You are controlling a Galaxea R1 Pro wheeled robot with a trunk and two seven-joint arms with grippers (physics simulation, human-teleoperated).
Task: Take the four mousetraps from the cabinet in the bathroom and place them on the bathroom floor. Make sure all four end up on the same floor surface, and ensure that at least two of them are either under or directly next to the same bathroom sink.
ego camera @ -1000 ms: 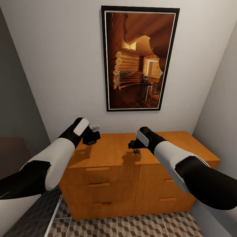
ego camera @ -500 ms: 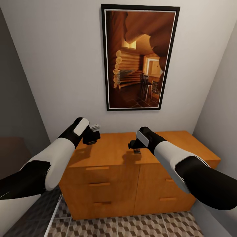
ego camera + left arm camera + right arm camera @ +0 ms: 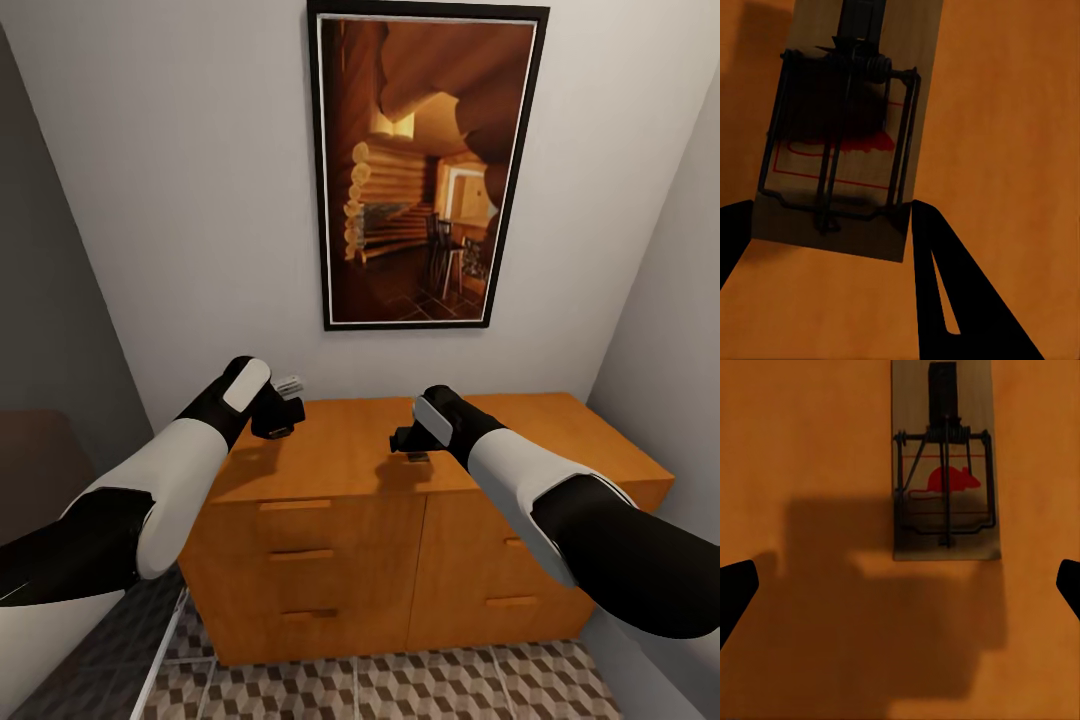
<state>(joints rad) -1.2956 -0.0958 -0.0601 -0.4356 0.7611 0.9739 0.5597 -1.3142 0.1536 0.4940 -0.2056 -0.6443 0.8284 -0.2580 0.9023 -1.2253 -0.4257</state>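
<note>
A mousetrap [image 3: 945, 472] lies flat on the cabinet [image 3: 810, 450] beyond the open right hand [image 3: 900, 585].

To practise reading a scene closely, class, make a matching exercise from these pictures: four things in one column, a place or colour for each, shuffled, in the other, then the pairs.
Things:
1. tall black-framed log-cabin picture
2. orange-brown wooden drawer cabinet
3. cube-patterned brown and beige tiled floor
4. tan wooden mousetrap with a red mouse mark

Places or colours:
A. lying flat on the cabinet top
B. hanging on the pale wall
C. standing against the wall under the picture
D. in front of the cabinet's foot

Pairs: 1-B, 2-C, 3-D, 4-A
</note>
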